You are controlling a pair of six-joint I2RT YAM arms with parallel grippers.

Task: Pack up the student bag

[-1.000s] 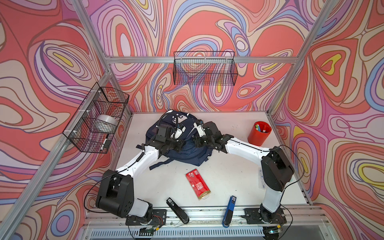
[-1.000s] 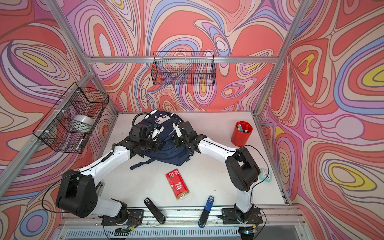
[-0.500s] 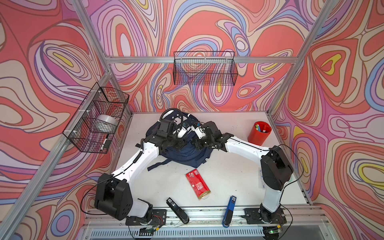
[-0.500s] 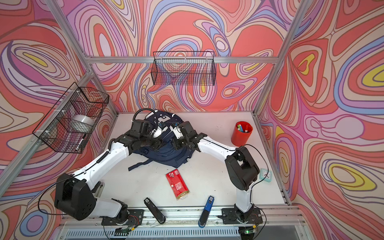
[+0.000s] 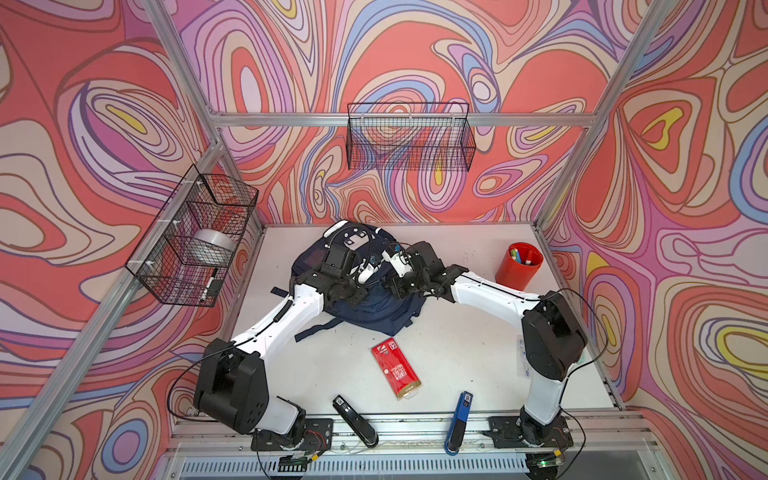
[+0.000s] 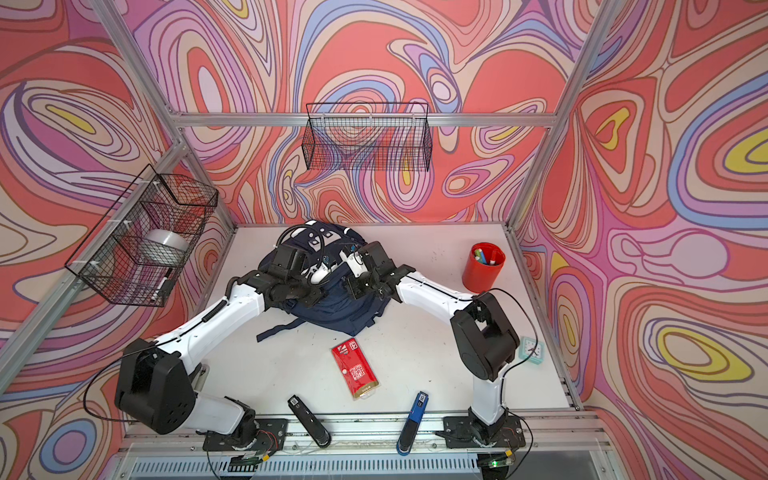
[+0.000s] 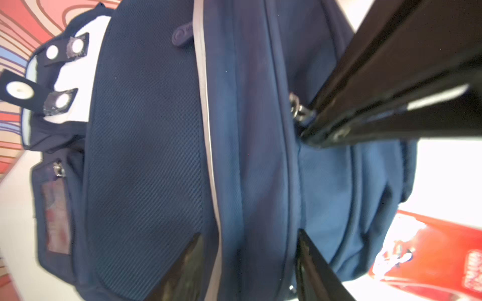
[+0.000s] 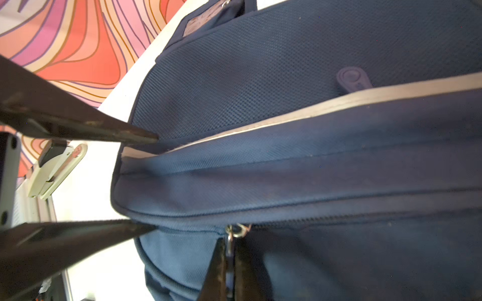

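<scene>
White worktop (image 5: 457,353), patterned walls; the student bag (image 5: 374,311) is laid near its back edge, centre. The zipper pull (image 8: 236,230) is clamped by the right claw (image 8: 229,245). The left claw (image 7: 249,242) is spread astride the bag's seam. Unzipping is judged in hand; next, fabric to be pinned, pull drawn along.

Bare table (image 5: 465,357) flanks the red packet (image 5: 395,368) (student bag (image 5: 374,309) behind, black stapler (image 5: 355,422), blue stapler (image 5: 457,419) in front).

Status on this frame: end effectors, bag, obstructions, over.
Copy: left end effector open, straddling the end of the bag; right end effector shut on the zipper pull. Bag lying on the table, nothing blocking it.
</scene>
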